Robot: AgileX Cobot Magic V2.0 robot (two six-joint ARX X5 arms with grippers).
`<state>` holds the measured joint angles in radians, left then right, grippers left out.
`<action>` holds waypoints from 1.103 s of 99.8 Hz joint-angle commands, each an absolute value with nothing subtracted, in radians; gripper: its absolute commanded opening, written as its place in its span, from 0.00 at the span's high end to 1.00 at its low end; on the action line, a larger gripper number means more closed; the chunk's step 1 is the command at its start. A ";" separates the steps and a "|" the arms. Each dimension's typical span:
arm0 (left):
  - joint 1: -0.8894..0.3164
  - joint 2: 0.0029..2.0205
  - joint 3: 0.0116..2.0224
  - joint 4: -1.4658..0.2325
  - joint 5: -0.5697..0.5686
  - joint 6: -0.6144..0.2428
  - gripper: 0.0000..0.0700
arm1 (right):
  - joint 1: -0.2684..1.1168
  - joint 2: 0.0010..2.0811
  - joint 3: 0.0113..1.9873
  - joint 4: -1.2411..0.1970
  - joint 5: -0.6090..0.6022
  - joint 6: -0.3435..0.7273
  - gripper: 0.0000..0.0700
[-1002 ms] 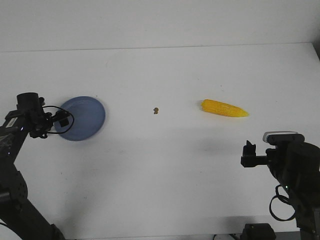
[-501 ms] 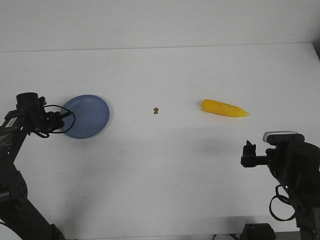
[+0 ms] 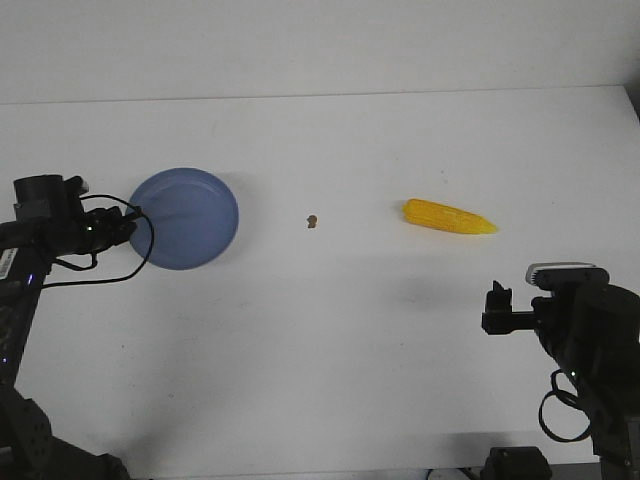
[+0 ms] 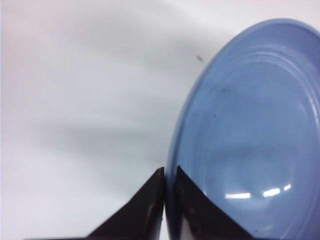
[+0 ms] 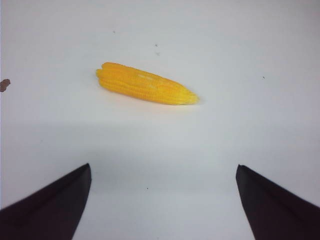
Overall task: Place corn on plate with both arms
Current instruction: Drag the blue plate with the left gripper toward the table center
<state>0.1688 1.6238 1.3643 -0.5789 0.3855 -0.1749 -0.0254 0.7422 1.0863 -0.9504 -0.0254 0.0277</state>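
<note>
Plate [image 3: 186, 217] pinched, seemingly, by left gripper [image 4: 169, 200]

Blue plate [image 3: 190, 215] far left, yellow corn [image 3: 448, 216] lying well right.

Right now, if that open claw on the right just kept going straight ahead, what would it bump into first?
Probably the corn. The right gripper is open and faces it across bare table, nothing between, though its height above the table is unclear.

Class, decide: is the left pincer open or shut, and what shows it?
Shut on the round periwinkle-blue plate. In the left wrist view the left pincer has both black fingers pressed against the plate's rim.
</note>
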 commanded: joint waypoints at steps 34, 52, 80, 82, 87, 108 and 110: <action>-0.087 1.642 1.274 -0.544 0.492 -0.173 0.99 | -0.026 0.747 1.102 -0.936 -0.025 0.038 0.13; -0.202 1.642 1.209 -0.474 0.492 -0.194 0.99 | -0.026 0.747 1.102 -0.936 -0.025 0.038 0.13; -0.344 1.655 1.164 -0.399 0.490 -0.204 0.99 | -0.026 0.747 1.102 -0.936 -0.025 0.038 0.13; -0.351 1.656 1.164 -0.394 0.490 -0.204 0.99 | -0.026 0.747 1.102 -0.936 -0.025 0.038 0.13; -0.369 1.660 1.164 -0.381 0.490 -0.204 0.99 | -0.026 0.747 1.102 -0.936 -0.025 0.038 0.13; -0.424 1.704 1.164 -0.366 0.490 -0.218 0.98 | -0.026 0.747 1.102 -0.936 -0.025 0.038 0.13; -0.428 1.711 1.164 -0.366 0.490 -0.218 0.98 | -0.026 0.747 1.102 -0.936 -0.025 0.038 0.13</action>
<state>-0.4145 1.6707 1.1519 -0.3664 0.4782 -0.2054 -0.0254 0.7422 1.0863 -0.9470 -0.0254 0.0280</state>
